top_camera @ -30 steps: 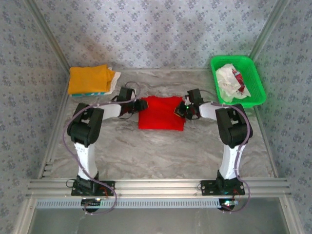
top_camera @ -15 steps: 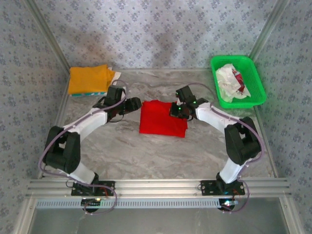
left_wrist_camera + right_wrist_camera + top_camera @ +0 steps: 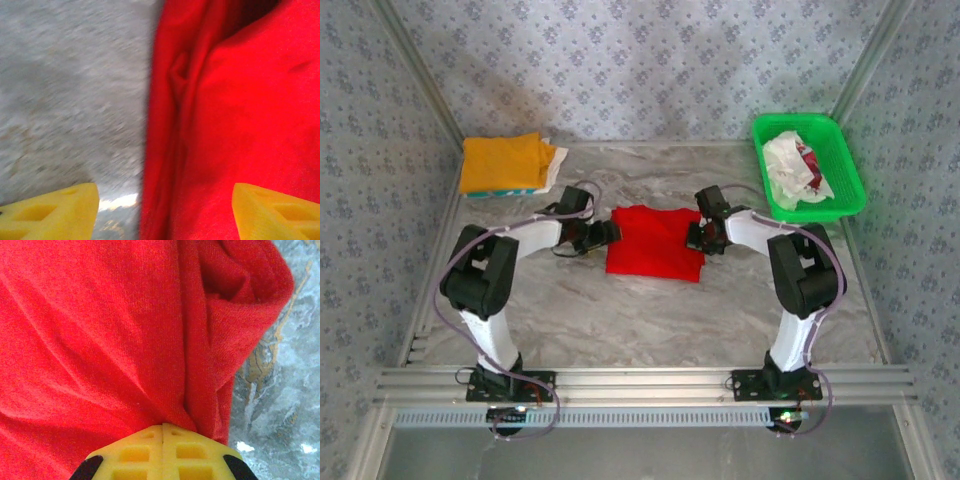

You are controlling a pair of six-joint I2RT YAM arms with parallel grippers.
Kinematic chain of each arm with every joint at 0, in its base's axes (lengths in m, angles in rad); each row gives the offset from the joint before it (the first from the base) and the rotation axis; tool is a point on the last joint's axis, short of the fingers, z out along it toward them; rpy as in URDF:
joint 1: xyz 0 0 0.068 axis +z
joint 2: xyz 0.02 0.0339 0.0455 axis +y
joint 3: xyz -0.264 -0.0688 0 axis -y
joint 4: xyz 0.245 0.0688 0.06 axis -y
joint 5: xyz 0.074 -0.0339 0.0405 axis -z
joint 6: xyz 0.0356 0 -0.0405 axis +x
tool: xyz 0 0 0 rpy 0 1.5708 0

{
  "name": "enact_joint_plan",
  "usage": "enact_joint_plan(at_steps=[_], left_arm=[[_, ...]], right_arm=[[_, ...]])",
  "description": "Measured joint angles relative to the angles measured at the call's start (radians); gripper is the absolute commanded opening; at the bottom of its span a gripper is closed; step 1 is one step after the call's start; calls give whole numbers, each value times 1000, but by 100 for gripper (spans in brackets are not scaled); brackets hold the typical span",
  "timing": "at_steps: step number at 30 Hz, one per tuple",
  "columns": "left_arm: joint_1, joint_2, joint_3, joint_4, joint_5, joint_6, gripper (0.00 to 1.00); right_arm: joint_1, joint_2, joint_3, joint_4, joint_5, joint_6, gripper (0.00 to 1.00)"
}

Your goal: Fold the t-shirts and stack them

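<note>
Top external view. Plain red t-shirt (image 3: pixel 655 243) folded to a near-square pad, flat at the middle of the marbled tabletop (image 3: pixel 620 320). Long axis running left to right, slightly skewed, with the near edge dipping towards the right. At its left edge the left tool (image 3: pixel 608 233), at its right edge the right tool (image 3: pixel 697 238), both arms bent in from the sides. Opening of either tool too small to judge from here. In the far left corner, well apart, a folded orange-yellow t-shirt (image 3: pixel 500 160) stacked on teal and white ones (image 3: pixel 520 190). In the far right corner, a green mesh basket (image 3: pixel 845 175) holding a crumpled white t-shirt with red marks (image 3: pixel 788 165).

Left wrist view, slightly blurred. Yellow fingertips (image 3: pixel 50 210) spread wide, closed on nothing: one over bare grey tabletop, the other over red cloth. Between them, the shirt's layered, rumpled left edge running top to bottom.

Right wrist view. Yellow fingertips (image 3: pixel 140 455) pressed together, pinching a raised fold near the shirt's right edge. Bunched red corner at upper right, marbled surface just beside it.
</note>
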Motion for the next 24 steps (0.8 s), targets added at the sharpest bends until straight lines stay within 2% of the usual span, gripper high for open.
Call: enact_joint_plan(at_steps=[9, 13, 20, 24], left_arm=[[-52, 81, 93, -13, -8, -15, 67], [-58, 97, 113, -29, -23, -34, 60], [-78, 142, 167, -36, -44, -71, 39], [-108, 178, 192, 12, -36, -77, 21]], right_arm=[[-15, 0, -25, 70, -39, -3, 0], [-19, 0, -32, 90, -53, -3, 0], [-25, 7, -35, 120, -76, -2, 0], [-26, 10, -35, 125, -80, -2, 0]])
